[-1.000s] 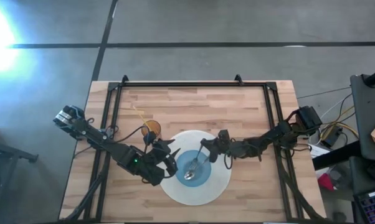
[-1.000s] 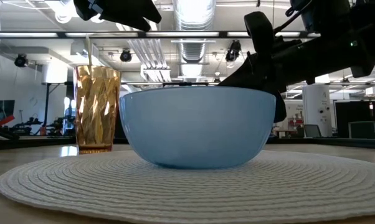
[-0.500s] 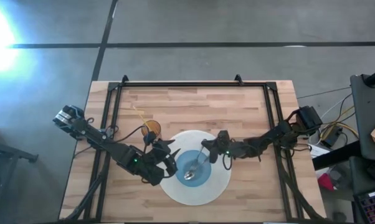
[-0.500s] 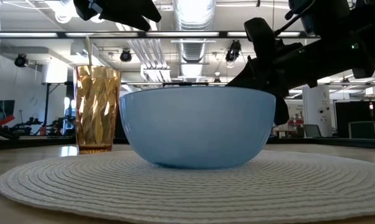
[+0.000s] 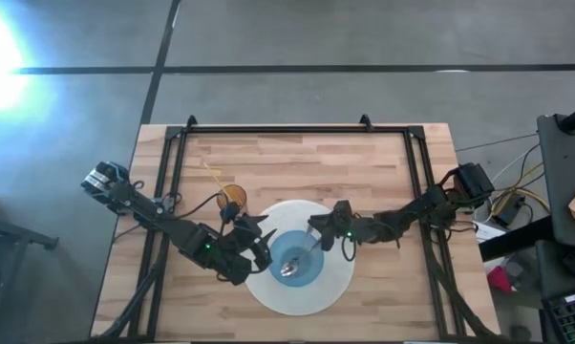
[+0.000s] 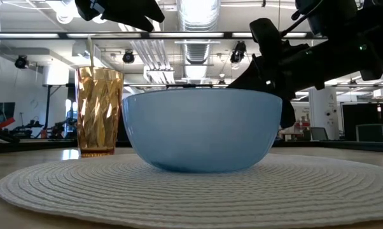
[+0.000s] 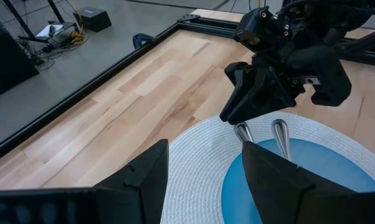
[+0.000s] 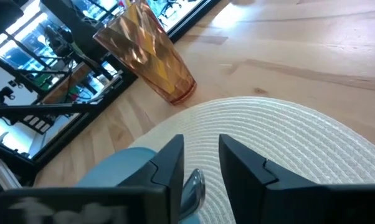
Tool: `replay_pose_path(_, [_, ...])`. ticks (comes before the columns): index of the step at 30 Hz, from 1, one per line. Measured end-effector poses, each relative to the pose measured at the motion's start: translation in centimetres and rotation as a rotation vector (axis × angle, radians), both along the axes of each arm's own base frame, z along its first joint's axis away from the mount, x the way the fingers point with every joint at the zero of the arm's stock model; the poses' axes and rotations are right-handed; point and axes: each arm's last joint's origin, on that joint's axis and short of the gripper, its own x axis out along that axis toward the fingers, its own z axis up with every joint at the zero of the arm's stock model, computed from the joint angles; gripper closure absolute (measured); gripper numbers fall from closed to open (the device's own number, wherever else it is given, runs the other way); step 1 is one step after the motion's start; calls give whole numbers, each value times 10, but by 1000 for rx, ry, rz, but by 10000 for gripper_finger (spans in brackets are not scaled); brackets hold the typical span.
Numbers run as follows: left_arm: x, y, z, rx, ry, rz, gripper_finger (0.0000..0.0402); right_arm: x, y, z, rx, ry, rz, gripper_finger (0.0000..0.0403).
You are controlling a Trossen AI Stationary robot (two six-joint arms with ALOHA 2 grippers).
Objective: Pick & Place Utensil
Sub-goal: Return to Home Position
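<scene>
A metal spoon (image 5: 293, 262) lies in the blue bowl (image 5: 297, 277) on the round white placemat (image 5: 340, 282). Its handle leans on the bowl's far right rim. My right gripper (image 5: 317, 229) hovers over the handle's end (image 8: 194, 183), which shows between its slightly open fingers with a gap on one side. In the left wrist view a second metal handle end (image 7: 240, 132) shows beside the first (image 7: 280, 129), both free below the right gripper (image 7: 237, 112). My left gripper (image 5: 261, 245) is open and empty at the bowl's left side.
An amber ribbed glass (image 5: 232, 196) with a straw stands on the wood just beyond the placemat's far left edge; it also shows in the low view (image 6: 99, 111). A black frame rail (image 5: 297, 127) runs around the table. Bare wood lies at the far side.
My right gripper has stayed almost in place by the spoon's handle. The spoon stays lying in the bowl.
</scene>
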Motion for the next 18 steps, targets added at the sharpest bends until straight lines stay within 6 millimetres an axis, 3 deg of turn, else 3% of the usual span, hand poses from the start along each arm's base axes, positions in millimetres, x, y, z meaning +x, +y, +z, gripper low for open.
replay_pose_path(8, [0,0,0,0,0,-1,204,-3,-1,6,-16,-14,5,282])
replay_pose_path(18, [-5,3,9,-7,-11,-15,204,-22,-6,37,-96,-28,47,268])
